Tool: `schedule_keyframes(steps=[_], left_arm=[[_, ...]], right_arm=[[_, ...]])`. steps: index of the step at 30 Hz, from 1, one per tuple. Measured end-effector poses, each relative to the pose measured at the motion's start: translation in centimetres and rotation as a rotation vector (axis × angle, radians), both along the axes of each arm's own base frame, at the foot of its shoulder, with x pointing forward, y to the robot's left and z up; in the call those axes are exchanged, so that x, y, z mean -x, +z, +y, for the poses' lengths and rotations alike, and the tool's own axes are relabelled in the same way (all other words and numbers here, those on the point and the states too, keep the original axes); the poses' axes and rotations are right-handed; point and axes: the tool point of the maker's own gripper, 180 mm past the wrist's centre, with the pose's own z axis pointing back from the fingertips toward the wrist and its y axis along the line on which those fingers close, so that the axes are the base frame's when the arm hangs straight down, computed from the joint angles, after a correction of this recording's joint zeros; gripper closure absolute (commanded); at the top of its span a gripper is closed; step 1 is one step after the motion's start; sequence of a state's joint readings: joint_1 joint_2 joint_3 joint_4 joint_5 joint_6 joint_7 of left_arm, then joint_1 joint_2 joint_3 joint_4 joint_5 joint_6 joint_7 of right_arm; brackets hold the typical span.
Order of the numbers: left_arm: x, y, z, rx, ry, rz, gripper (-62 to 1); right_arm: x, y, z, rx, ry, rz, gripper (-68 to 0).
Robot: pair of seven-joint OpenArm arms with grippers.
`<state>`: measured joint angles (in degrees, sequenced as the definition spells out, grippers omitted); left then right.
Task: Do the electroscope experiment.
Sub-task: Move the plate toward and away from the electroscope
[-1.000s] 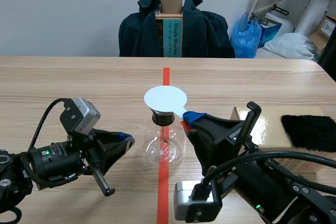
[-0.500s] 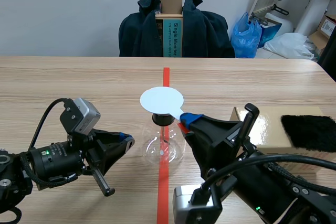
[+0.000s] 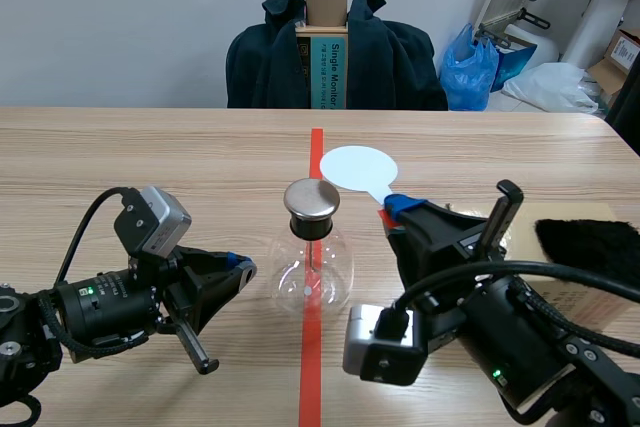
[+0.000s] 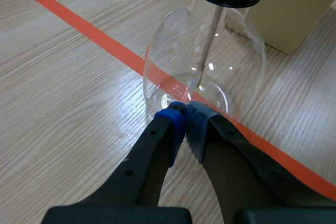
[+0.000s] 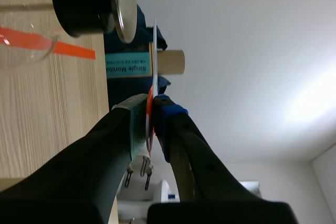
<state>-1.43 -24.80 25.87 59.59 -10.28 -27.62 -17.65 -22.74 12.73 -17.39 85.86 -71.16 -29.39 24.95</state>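
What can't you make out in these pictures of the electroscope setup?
Scene view: inside the flask, whatever hangs from the rod is too small to read.
Left wrist view: glare on the glass blurs the rod tip.
Right wrist view: the white disc shows edge-on only; the right gripper hides its handle.
Scene view: the black cloth is cut off by the edge.

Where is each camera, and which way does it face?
Scene view: between the arms, facing across the table; shows left gripper, flask, right gripper holding a white paddle.
Left wrist view: on the left arm, looking down past the shut left gripper at the flask.
Right wrist view: on the right arm, tipped sideways, past the paddle toward the wall.
Shared: all show the flask.
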Motion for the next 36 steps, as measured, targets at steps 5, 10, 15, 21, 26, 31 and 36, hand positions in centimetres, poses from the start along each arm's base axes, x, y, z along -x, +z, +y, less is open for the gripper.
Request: schedule_keyframes(steps=[5,10,15,21,26,31,36], left_arm=[[0.0,0.0,0.0,0.000,0.000,0.000,-1.7],[0.0,0.0,0.0,0.000,0.000,0.000,-1.7],[0.0,0.0,0.0,0.000,0.000,0.000,-1.7],[0.0,0.0,0.0,0.000,0.000,0.000,-1.7],[0.0,0.0,0.0,0.000,0.000,0.000,-1.7],[0.0,0.0,0.0,0.000,0.000,0.000,-1.7],[0.0,0.0,0.0,0.000,0.000,0.000,-1.7]], right_arm=[[-0.9,-0.3,-1.6,0.003,-0.103,0.010,-0.7],[-1.5,-0.5,-3.0,0.009,-0.187,0.017,-0.7],[-1.7,-0.5,-3.4,0.010,-0.213,0.018,-0.7],[-1.3,-0.5,-2.4,0.012,-0.153,0.014,-0.7],[-0.6,-0.3,-1.0,0.010,-0.066,0.006,-0.7],[0.5,-0.2,0.5,0.011,0.037,-0.003,-0.7],[1.4,-0.2,1.7,0.011,0.124,-0.007,-0.7]])
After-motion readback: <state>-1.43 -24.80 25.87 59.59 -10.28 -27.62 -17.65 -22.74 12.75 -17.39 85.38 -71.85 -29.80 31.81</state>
